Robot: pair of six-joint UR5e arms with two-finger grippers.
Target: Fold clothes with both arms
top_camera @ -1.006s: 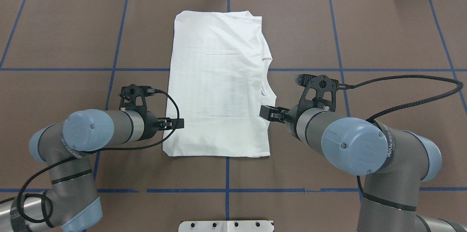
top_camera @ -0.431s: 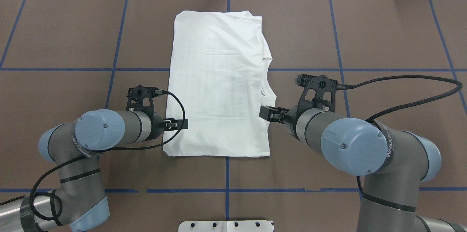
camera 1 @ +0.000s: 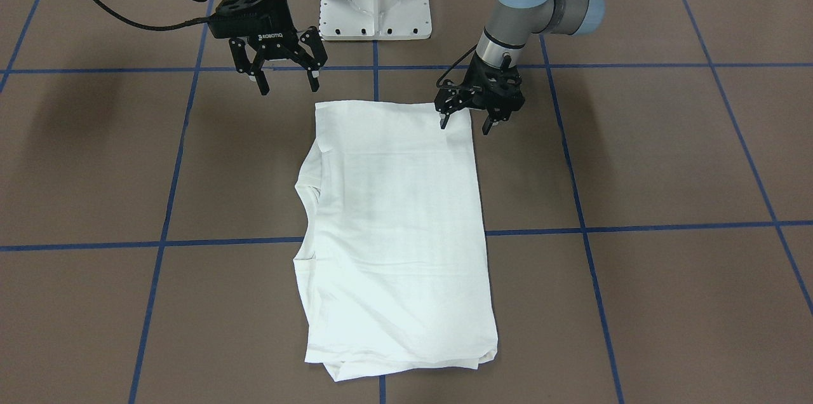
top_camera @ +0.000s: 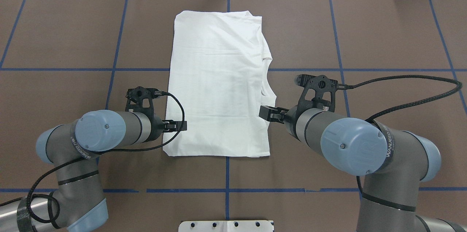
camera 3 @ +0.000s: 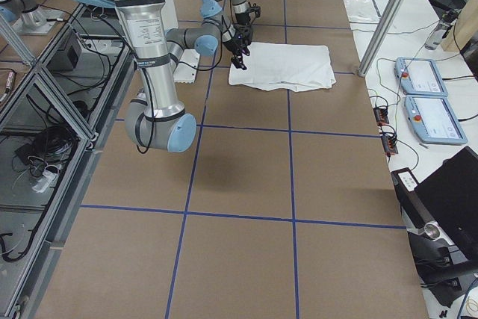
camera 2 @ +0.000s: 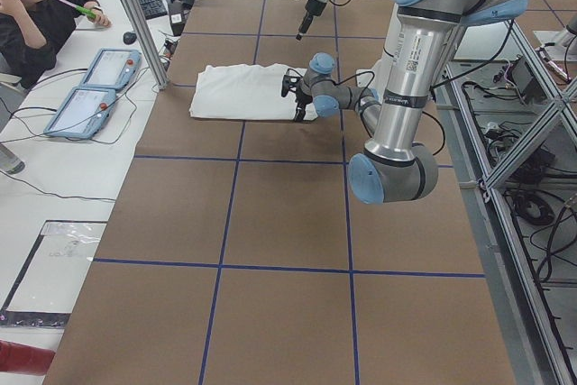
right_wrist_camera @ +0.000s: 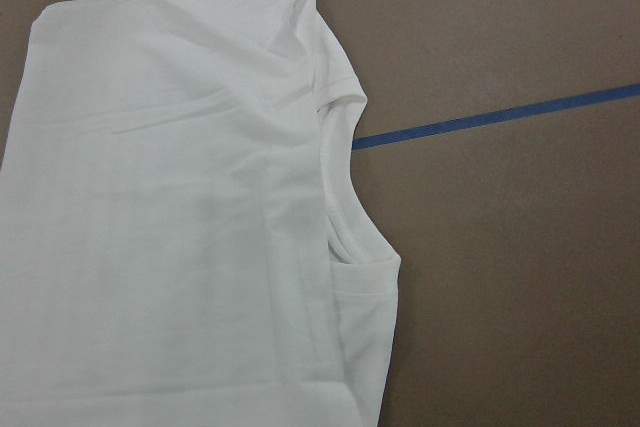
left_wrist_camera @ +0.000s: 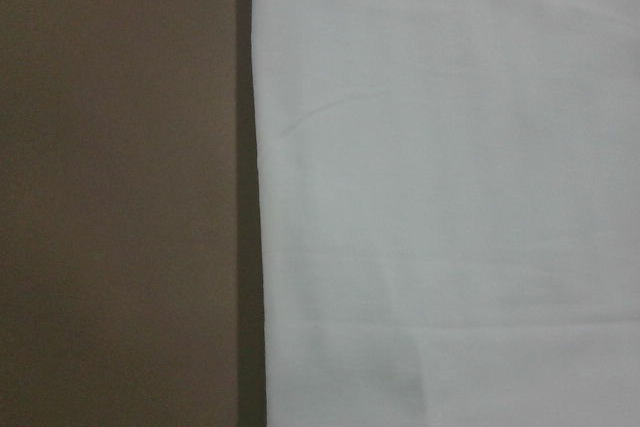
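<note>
Folded white long-sleeved T-shirt (top_camera: 219, 78) flat at centre of brown table with blue tape grid (top_camera: 383, 24). Black two-finger left gripper (camera 1: 465, 126) spread wide, straddling one side edge; black two-finger right gripper (camera 1: 289, 86) likewise spread, just beside the opposite edge.

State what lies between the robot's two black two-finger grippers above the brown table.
The robot-side end of the folded white long-sleeved T-shirt fills the stretch between the left gripper and the right gripper, shown in the overhead exterior view.

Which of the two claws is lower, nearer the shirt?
The left gripper, low over the shirt's edge with its fingers spread; the right gripper hangs much higher.
</note>
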